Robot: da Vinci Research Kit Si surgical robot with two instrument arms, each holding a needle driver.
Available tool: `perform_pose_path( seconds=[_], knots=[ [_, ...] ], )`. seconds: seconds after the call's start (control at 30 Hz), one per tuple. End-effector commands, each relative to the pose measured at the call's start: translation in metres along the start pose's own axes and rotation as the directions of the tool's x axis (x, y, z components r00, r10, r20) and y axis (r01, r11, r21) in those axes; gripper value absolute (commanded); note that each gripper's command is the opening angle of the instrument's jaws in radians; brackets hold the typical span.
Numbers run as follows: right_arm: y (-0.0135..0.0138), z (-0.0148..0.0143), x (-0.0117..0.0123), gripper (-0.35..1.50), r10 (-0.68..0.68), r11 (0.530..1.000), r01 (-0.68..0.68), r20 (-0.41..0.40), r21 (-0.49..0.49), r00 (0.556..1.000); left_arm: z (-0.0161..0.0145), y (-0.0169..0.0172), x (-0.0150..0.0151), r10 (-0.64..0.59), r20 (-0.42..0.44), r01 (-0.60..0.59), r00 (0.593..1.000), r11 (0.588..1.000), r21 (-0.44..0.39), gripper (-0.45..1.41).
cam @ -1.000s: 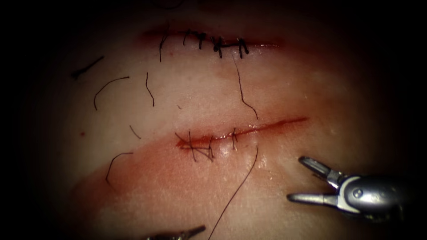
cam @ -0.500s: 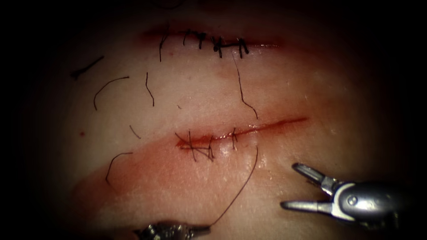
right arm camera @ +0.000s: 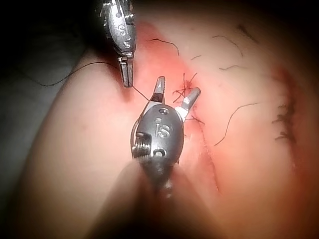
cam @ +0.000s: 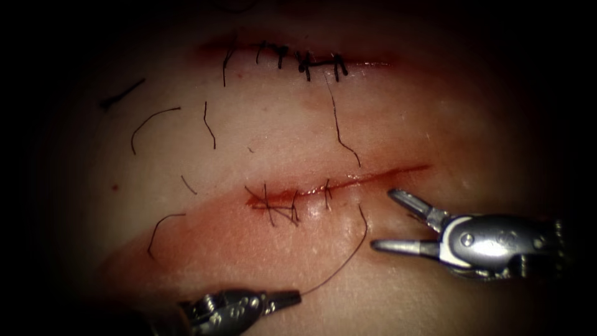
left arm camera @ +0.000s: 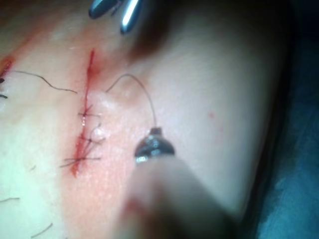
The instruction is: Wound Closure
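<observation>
The thread leaves the tissue just near of the cut, right of its stitches, and curves down to the left tool, whose jaws are clamped on it at the near edge. The right tool sits just right of that exit point, jaws spread wide and holding nothing. Loose cut ends of thread lie on the far left of the tissue.

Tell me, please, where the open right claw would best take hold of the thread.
Probably on the free arc of thread, coming from the right. It bows clear of the tissue between the cut and the left claw, shut on its lower end, and the right claw is open beside it.
</observation>
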Motion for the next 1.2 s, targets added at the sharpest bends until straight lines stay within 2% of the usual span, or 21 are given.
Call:
perform_pose_path(
  seconds=[0.03,0.17,0.33,0.4,0.5,0.6,0.67,0.7,0.73,0.8,0.83,1.07,1.2],
  knots=[
    [0.0006,0.0021,-0.0010,1.38,-0.004,1.000,0.003,0.019,0.009,1.000,0.0008,0.0002,0.0000,0.013,-0.004,-0.013,1.000,1.000,0.001,-0.45],
    [0.0027,0.0055,-0.0025,1.18,-0.027,0.997,0.022,0.062,0.077,0.998,-0.0003,-0.0011,0.0025,0.072,-0.020,-0.072,0.997,0.997,0.020,-0.37],
    [0.0050,0.0082,-0.0049,1.20,-0.047,0.993,0.039,0.070,0.109,0.996,-0.0015,-0.0027,0.0040,0.081,-0.033,-0.080,0.996,0.996,0.036,-0.28],
    [0.0048,0.0092,-0.0062,1.20,-0.065,0.987,0.053,0.078,0.154,0.995,-0.0018,-0.0033,0.0047,0.094,-0.033,-0.093,0.995,0.995,0.038,-0.27],
    [0.0041,0.0101,-0.0081,1.09,-0.097,0.970,0.077,0.074,0.232,0.992,-0.0021,-0.0045,0.0062,0.101,-0.035,-0.100,0.994,0.994,0.037,-0.27],
    [0.0032,0.0106,-0.0094,1.09,-0.127,0.955,0.099,0.085,0.280,0.988,-0.0019,-0.0057,0.0078,0.114,-0.037,-0.113,0.993,0.993,0.038,-0.27],
    [0.0025,0.0108,-0.0100,1.09,-0.141,0.943,0.112,0.071,0.313,0.987,-0.0015,-0.0063,0.0087,0.117,-0.036,-0.116,0.992,0.992,0.042,-0.27],
    [0.0019,0.0109,-0.0104,1.06,-0.151,0.929,0.129,0.036,0.348,0.988,-0.0006,-0.0071,0.0097,0.114,-0.041,-0.113,0.993,0.993,0.035,-0.28],
    [0.0017,0.0109,-0.0106,0.99,-0.158,0.923,0.139,0.025,0.359,0.987,-0.0002,-0.0074,0.0101,0.111,-0.043,-0.110,0.993,0.993,0.032,-0.28],
    [0.0011,0.0108,-0.0107,0.73,-0.142,0.902,0.132,-0.005,0.411,0.990,0.0018,-0.0088,0.0112,0.105,-0.057,-0.104,0.993,0.994,0.013,-0.30],
    [0.0010,0.0107,-0.0106,0.68,-0.135,0.896,0.131,-0.020,0.425,0.991,0.0024,-0.0093,0.0114,0.104,-0.058,-0.104,0.993,0.995,0.015,-0.30],
    [0.0005,0.0100,-0.0096,0.68,-0.107,0.907,0.140,-0.105,0.397,0.989,0.0049,-0.0128,0.0110,0.107,-0.061,-0.106,0.992,0.994,0.025,-0.35],
    [0.0007,0.0095,-0.0092,0.68,-0.083,0.918,0.134,-0.148,0.374,0.985,0.0066,-0.0152,0.0092,0.121,-0.046,-0.119,0.992,0.992,0.035,-0.35]
  ],
)
